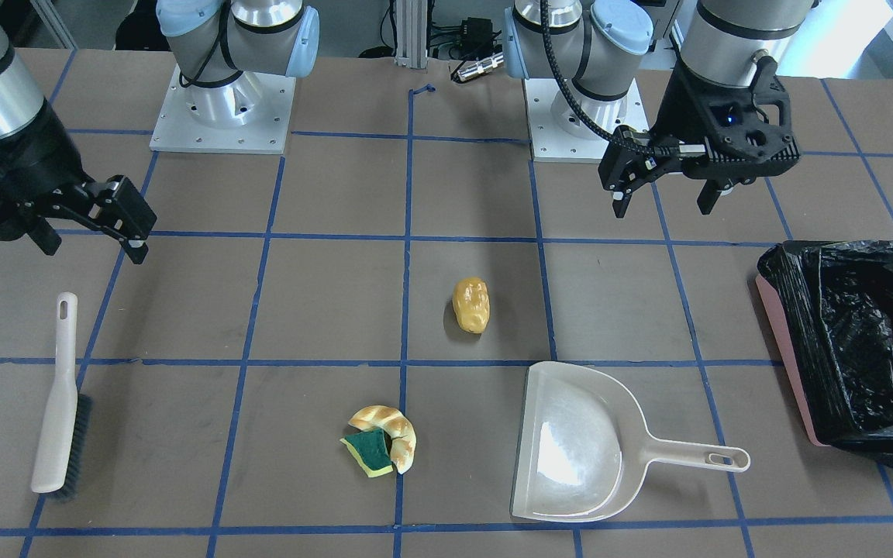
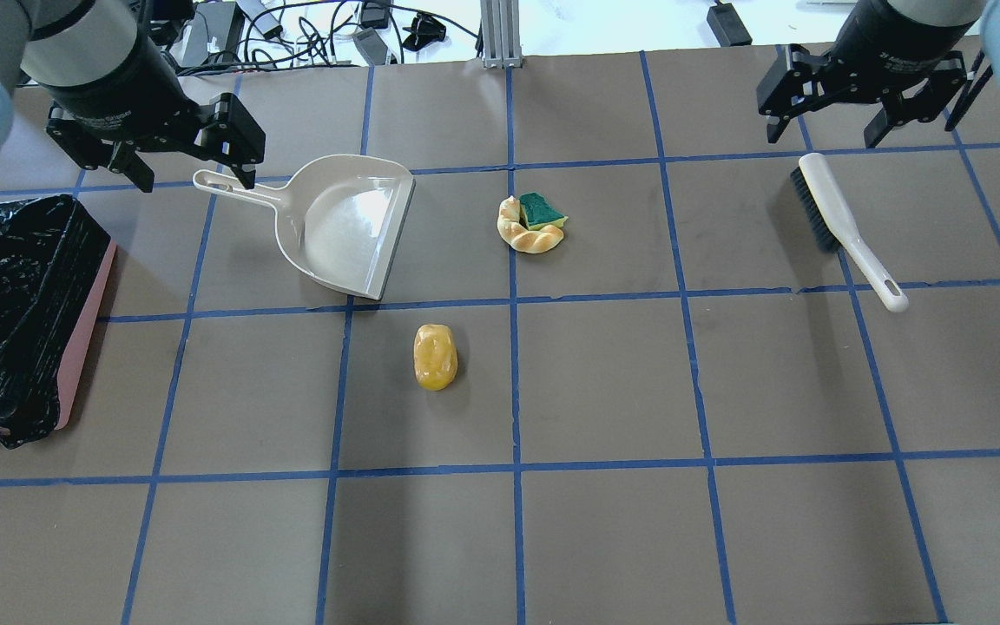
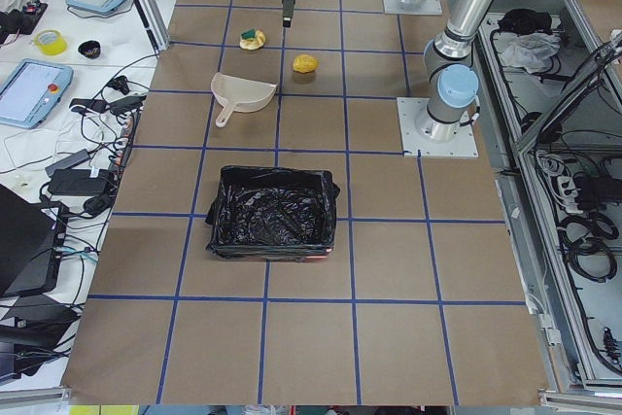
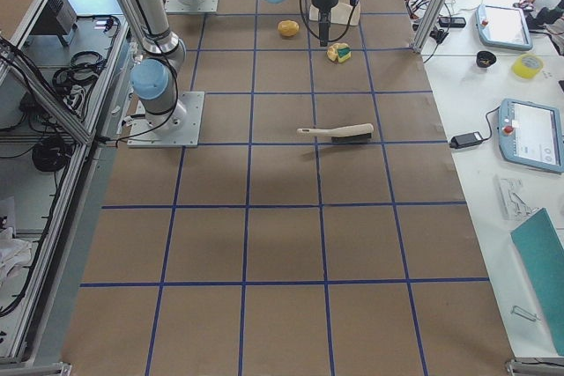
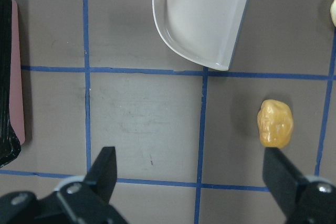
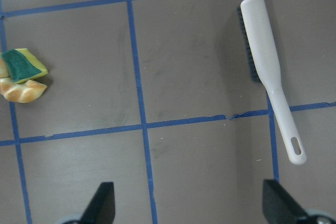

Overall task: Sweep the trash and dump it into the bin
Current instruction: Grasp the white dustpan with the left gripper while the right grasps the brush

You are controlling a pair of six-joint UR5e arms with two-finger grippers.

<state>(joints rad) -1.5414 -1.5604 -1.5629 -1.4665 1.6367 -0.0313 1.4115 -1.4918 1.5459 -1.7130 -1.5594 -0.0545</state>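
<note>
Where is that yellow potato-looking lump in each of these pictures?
Front-facing: potato lump at centre, up-left of the dustpan.
Overhead: lump left of centre, below the dustpan.
Left side: lump up top, right of the dustpan.
Right side: lump at top centre.
Left wrist: lump at the right, below the dustpan.
Right wrist: not in it.
Shared landmark: the dustpan.

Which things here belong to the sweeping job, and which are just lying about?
Job: golden-brown croissant-shaped piece, green-and-yellow sponge wedge, lumpy yellow-orange lump, beige plastic dustpan, beige hand brush, pink black-bagged bin.
Lying about: yellow tape roll, blue-framed tablet, loose black cables.
</note>
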